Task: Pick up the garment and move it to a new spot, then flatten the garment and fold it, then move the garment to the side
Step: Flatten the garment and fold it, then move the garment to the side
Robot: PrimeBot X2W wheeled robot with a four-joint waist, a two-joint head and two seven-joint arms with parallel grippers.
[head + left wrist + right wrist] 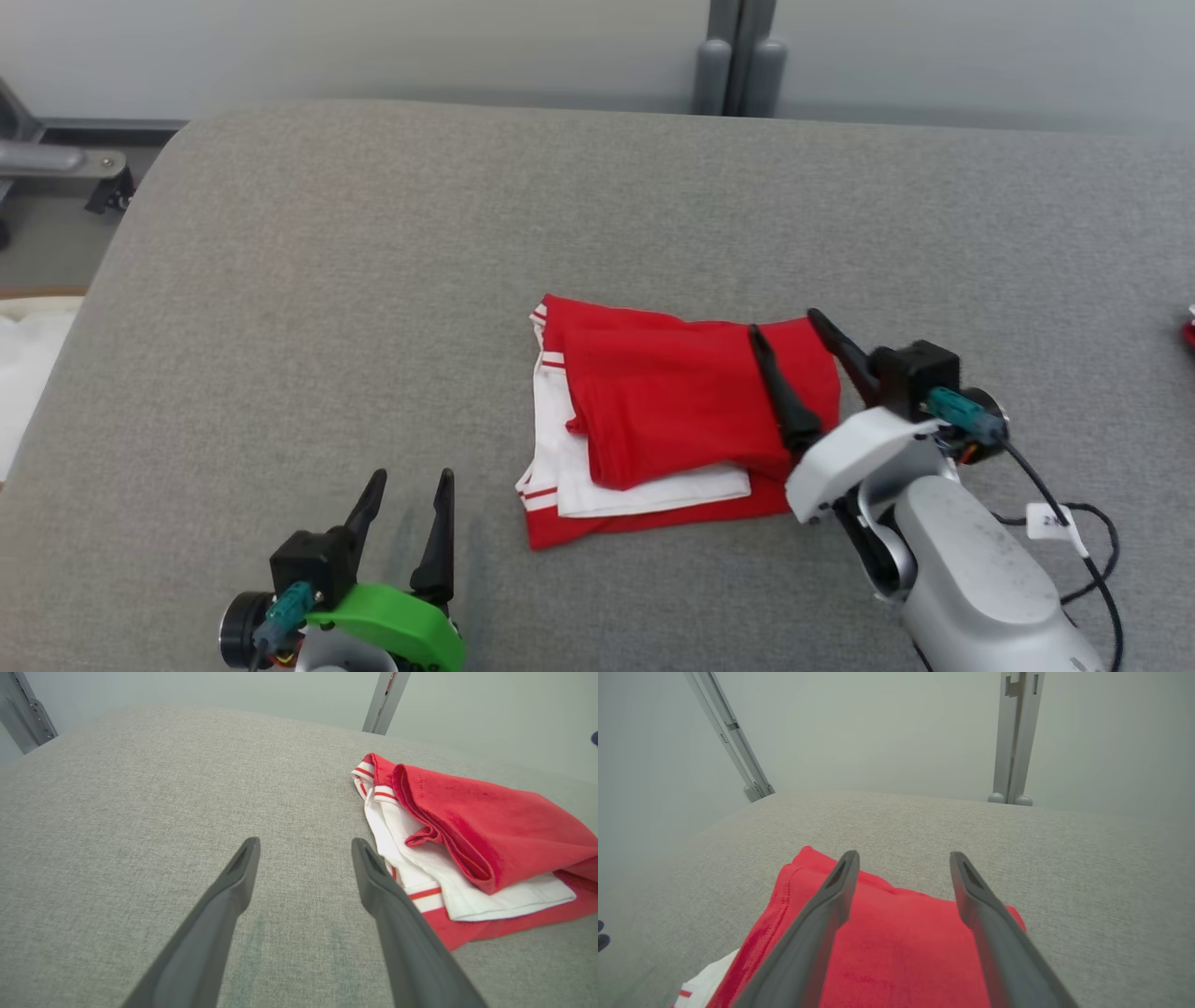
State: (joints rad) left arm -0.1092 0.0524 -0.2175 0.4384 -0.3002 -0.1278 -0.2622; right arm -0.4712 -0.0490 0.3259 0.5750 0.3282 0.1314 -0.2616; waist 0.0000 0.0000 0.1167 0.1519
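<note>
Folded red-and-white garment [672, 411] on the grey counter [373, 280], nothing in our grip.
Our right pincer [782, 322] gapes wide over the garment's right edge; our left pincer [413, 474], equally wide and empty, stands apart from the garment's near-left corner.

Likely a robot test lab: grey padded table [373, 233], bare partition panels [373, 47], metal posts [738, 56].

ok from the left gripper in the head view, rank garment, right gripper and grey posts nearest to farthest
1. garment, right of the left gripper
2. right gripper, over the garment's right end
3. grey posts, far back, centre
</note>
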